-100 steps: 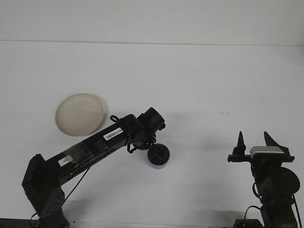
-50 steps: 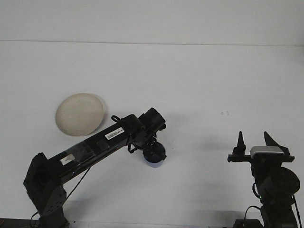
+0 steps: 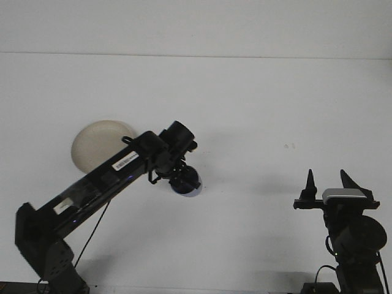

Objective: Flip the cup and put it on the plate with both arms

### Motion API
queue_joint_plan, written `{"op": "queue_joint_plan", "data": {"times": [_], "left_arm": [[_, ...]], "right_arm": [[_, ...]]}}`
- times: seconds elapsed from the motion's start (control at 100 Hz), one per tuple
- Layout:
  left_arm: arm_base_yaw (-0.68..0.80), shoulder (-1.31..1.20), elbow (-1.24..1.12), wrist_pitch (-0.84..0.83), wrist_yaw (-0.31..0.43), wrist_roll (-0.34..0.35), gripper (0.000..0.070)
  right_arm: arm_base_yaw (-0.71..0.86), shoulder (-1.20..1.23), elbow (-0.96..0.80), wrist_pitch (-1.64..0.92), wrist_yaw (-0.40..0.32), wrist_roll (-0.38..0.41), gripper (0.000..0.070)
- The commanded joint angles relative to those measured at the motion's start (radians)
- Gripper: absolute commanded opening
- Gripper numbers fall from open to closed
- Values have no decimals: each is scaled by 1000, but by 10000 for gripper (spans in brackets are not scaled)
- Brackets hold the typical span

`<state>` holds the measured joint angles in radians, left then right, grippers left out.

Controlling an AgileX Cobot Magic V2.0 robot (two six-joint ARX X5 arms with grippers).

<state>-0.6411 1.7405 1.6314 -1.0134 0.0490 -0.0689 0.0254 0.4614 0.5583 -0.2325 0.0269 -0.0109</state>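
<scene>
Left arm (image 3: 92,190): extended from the 7 o'clock corner toward the centre-left of the white surface (image 3: 257,104). Its left gripper (image 3: 182,182) sits at the wrist end, directly over the cup (image 3: 185,184). The jaws themselves are closed on the cup.

Cup: dark body with a pale bluish rim showing at its lower edge, located just below and at 4 o'clock of the wrist. Whether it rests on the surface or is raised cannot be told.

Plate (image 3: 98,144): cream, round, lying flat on the surface at 10 o'clock from the cup. The arm crosses in front of its lower right rim. Cup and plate are apart.

Right gripper (image 3: 327,182): at the 4 o'clock side of the surface, well apart from the cup. Its two dark fingers point upward with a clear gap between them; jaws released, holding nothing.
</scene>
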Motion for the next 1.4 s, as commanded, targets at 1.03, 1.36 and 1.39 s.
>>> {"op": "queue_joint_plan", "data": {"times": [1.03,1.36,1.39], "left_arm": [[668,54,50,6,-138,39,12],[683,126,50,5,-138,45,15],[685,131,50,4,-138,47,15]], "right_arm": [[2,2,10,13,0,3,520],[2,2,10,13,0,3,520],[2,2,10,13,0,3,520]]}}
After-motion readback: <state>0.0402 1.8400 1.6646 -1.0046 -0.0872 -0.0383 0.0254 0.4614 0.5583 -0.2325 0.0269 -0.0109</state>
